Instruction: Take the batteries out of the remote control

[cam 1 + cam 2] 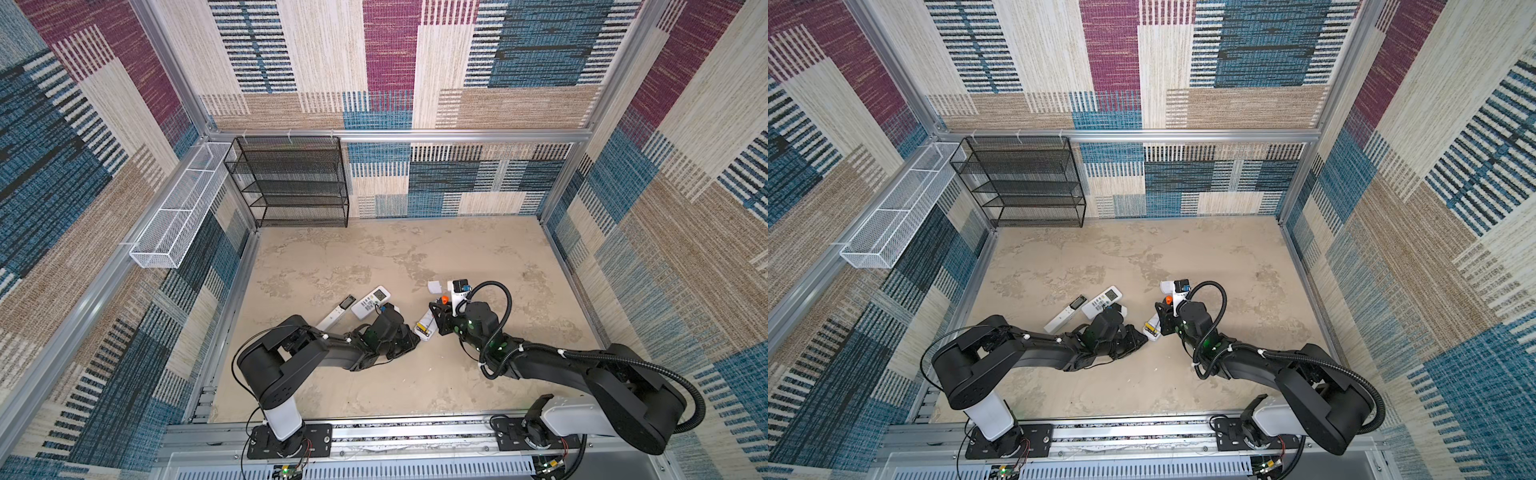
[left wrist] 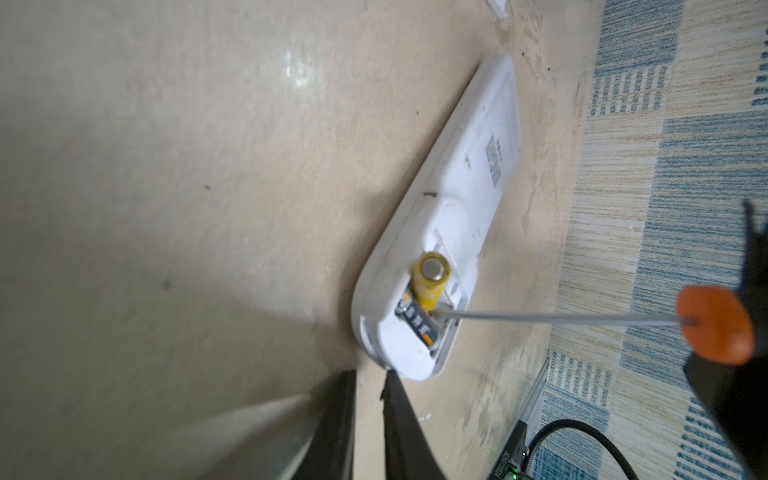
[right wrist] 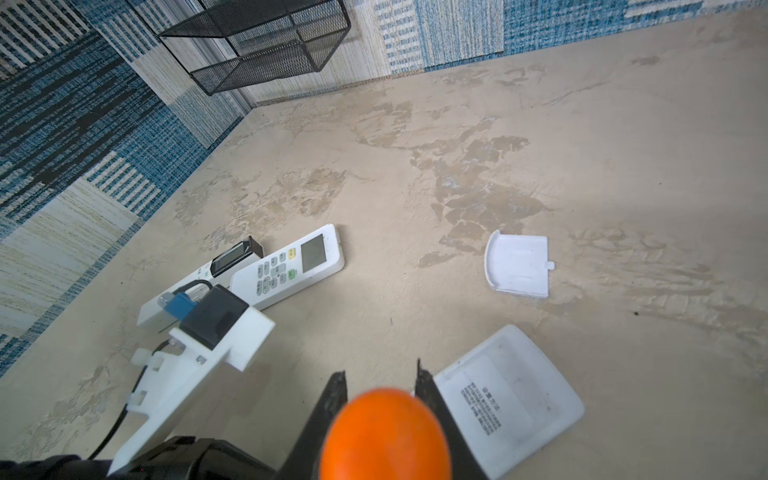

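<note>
Both top views show a white wire basket (image 1: 178, 208) on the far left wall, and a black mesh shelf (image 1: 291, 183) next to it. Further right on the table (image 1: 457, 249) lies a slim remote (image 1: 332, 318), with a white remote with a screen (image 1: 371, 302) just beside it.

Then comes the left gripper (image 2: 370, 376), low at the end of the open remote (image 2: 469, 199). Its fingers stand a little apart with nothing between them. I cannot tell if they touch the remote.

The open remote lies back side up with its compartment uncovered. The yellow battery (image 2: 430, 282) is tilted, one end lifted out. The black battery (image 2: 420, 323) lies flat inside, touching it.

The tip of the screwdriver (image 2: 561, 319) is at the base of the yellow battery. The right gripper (image 3: 380, 372) is clamped on its orange handle. The battery cover (image 3: 519, 266) lies apart on the table.
</note>
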